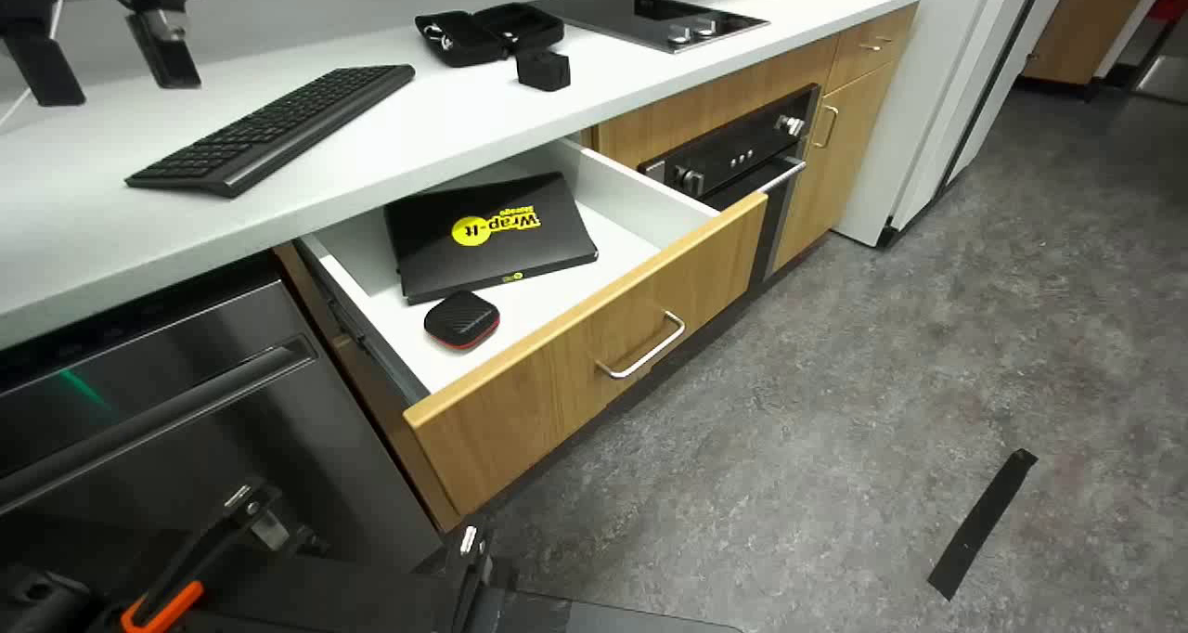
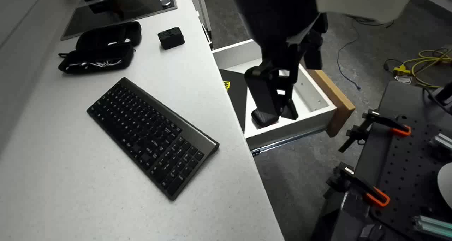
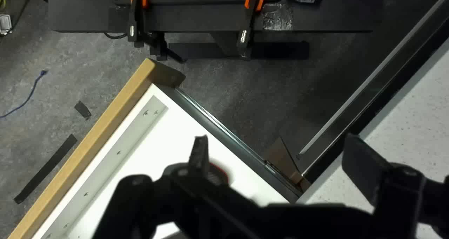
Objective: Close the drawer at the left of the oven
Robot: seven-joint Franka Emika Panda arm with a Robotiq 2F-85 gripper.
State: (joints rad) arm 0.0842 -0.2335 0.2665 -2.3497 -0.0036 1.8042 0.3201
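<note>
The drawer (image 1: 548,373) stands pulled out below the counter, left of the black oven (image 1: 738,164). It has a light-oak front, silver bar handle (image 1: 650,353) and white interior. Its front also shows in an exterior view (image 2: 335,94) and in the wrist view (image 3: 101,137). Inside lie a black Wrap-It box (image 1: 483,234) and a small black case with a red edge (image 1: 461,319). My gripper (image 1: 121,93) is open and empty, raised above the counter and drawer side. In the wrist view its fingers (image 3: 277,144) are wide apart, touching nothing visible.
The white counter (image 1: 325,160) holds a keyboard (image 1: 278,127), an open black case (image 1: 492,32), a small black block (image 1: 543,69) and a cooktop (image 1: 640,16). A stainless steel appliance (image 1: 186,410) stands left of the drawer. A black base with orange clamps (image 2: 399,145) faces the drawer.
</note>
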